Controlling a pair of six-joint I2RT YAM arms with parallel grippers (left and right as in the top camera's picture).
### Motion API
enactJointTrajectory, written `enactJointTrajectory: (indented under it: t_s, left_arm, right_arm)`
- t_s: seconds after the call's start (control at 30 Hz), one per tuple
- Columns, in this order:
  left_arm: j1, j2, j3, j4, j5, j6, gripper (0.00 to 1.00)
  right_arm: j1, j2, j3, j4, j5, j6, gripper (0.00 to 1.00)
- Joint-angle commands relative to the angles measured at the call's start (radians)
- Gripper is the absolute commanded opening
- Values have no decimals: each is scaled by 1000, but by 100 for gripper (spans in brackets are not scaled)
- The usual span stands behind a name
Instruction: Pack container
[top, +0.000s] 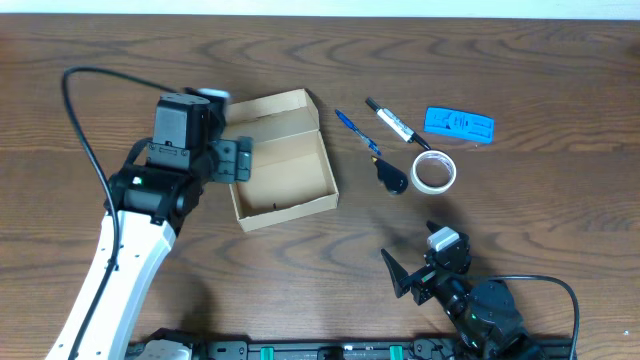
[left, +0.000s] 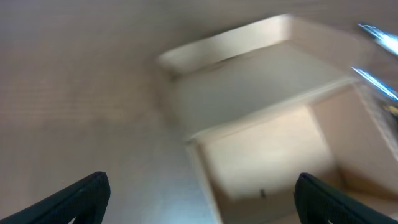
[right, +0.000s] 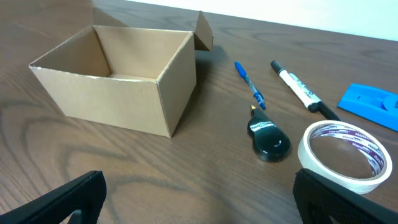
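I have the box (top: 282, 160) sitting open on the wooden table (top: 520, 60), with its lid flap folded back on the far side. In the overhead view the left gripper (top: 238, 160) is in the air, well above the box's left wall. The left wrist view is blurred, but it shows the box (left: 267, 124) just ahead. The left gripper (left: 202, 183) has its jaws spread wide with nothing between them.

The right gripper (top: 413, 252) sits on the near side of the box and off to its right, well apart from it. In the right wrist view the right gripper (right: 199, 186) is also spread wide and holds nothing.

Everything else lies to the right of the box. Nearest to it is a blue pen (top: 357, 132), then a marker (top: 397, 124) with a white barrel and black cap. A flat blue plastic piece (top: 459, 124) lies farthest out. A small black object (top: 392, 177) sits just off the near end of the pen, and I cannot make out what it is. A roll of tape (top: 434, 171) lies flat just beyond it, on the side away from the box.
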Motion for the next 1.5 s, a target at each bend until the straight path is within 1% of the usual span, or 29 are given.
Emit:
enactJointTrajectory:
  t_s: [0.0,0.07,0.17,0.47,0.53,0.57,0.6,0.73,0.8,0.87,0.9,0.97,1.0,1.13,1.3,1.47]
  left_arm:
    - [24,61,10,-57,-124,-295,95]
    - [24,100,10,-88,-124,-332,95]
    - [13,157,10,-103,-121,-354,95]
    - [-4,285,5,-103,-42,-354,95]
    - [-4,304,5,-103,-24,-353,100]
    - [-4,312,5,-103,-18,-350,88]
    - [-5,319,5,-103,-14,-345,82]
    - [-5,340,5,-103,-11,-330,48]
    - [-5,352,5,-106,-11,-299,26]
    - [-5,358,5,-106,-12,-288,25]
    - [-5,359,5,-105,-11,-282,22]
    - [-5,364,5,-95,-12,-274,8]
    - [-5,364,5,-89,-12,-274,6]
    - [-5,364,5,-37,-10,-233,6]
    - [-6,365,5,51,9,-119,5]
    - [-6,366,5,95,16,-44,5]
  right_arm:
    - [-9,-5,-5,0,6,-13,99]
    - [-9,-5,-5,0,6,-13,99]
    - [-9,-5,-5,0,6,-13,99]
    - [-9,-5,-5,0,6,-13,99]
    - [-9,-5,-5,0,7,-13,99]
    - [-9,-5,-5,0,6,-13,99]
    - [-9,-5,-5,0,6,-13,99]
    - [-9,-5,-5,0,6,-13,99]
    - [-9,-5,-5,0,6,-13,99]
    - [-9,-5,-5,0,6,-13,99]
    - [-9,-5,-5,0,7,-13,99]
    - [-9,-5,-5,0,6,-13,99]
    - [-9,-5,-5,0,6,-13,99]
    - [-9,-5,-5,0,7,-13,99]
    - [-9,-5,-5,0,7,-13,99]
    - [-9,-5,-5,0,6,-13,99]
